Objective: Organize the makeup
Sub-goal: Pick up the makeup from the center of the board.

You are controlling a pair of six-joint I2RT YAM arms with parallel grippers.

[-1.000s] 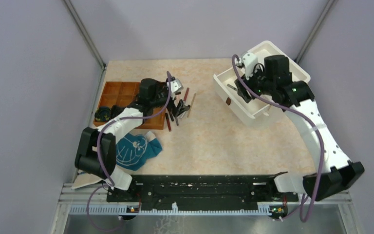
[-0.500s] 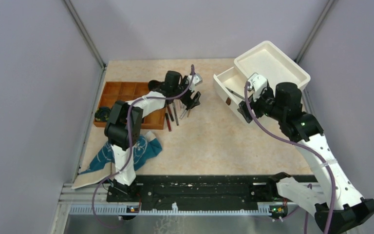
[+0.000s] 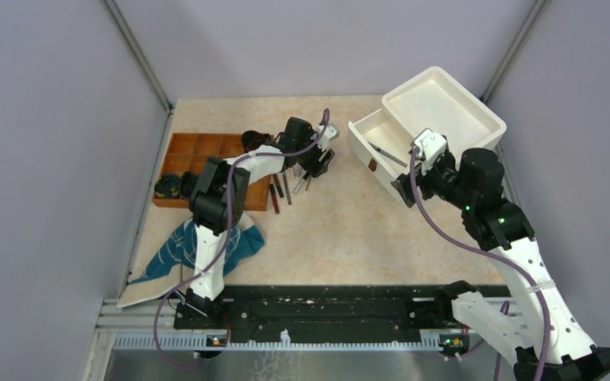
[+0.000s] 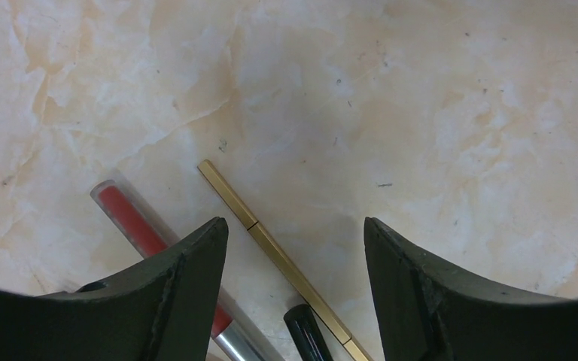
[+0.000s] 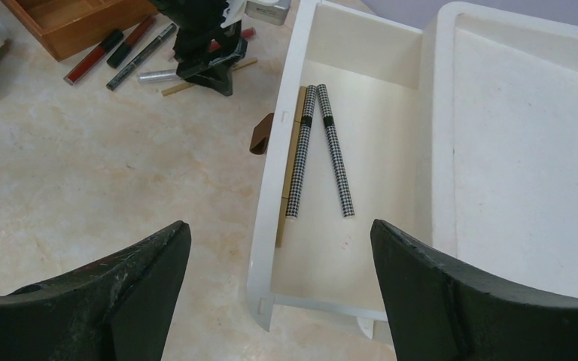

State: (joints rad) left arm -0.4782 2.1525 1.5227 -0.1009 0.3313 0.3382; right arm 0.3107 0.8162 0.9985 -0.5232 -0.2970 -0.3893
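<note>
Left pincer (image 4: 293, 233), jaws apart and empty, straddles a gold pencil (image 4: 272, 248) lying on the tabletop (image 4: 459, 113), just beside a red tube (image 4: 129, 218). Right pincer (image 5: 278, 229), wide open and empty, hangs over the white drawer (image 5: 361, 53), which contains two checked pencils (image 5: 301, 150).

The compartment tray (image 3: 194, 147) sits at the left rear of the table (image 3: 349, 230). The cloth (image 3: 234, 242) lies in front of it. Loose pencils and tubes (image 3: 276, 193) lie just right of the tray. The drawer unit (image 3: 445, 103) stands at the right rear. Its open drawer (image 5: 271, 203), on the unit's left side, holds two pencils (image 5: 301, 150) side by side, with a slim stick (image 5: 286, 188) between them and the drawer's front wall.
</note>
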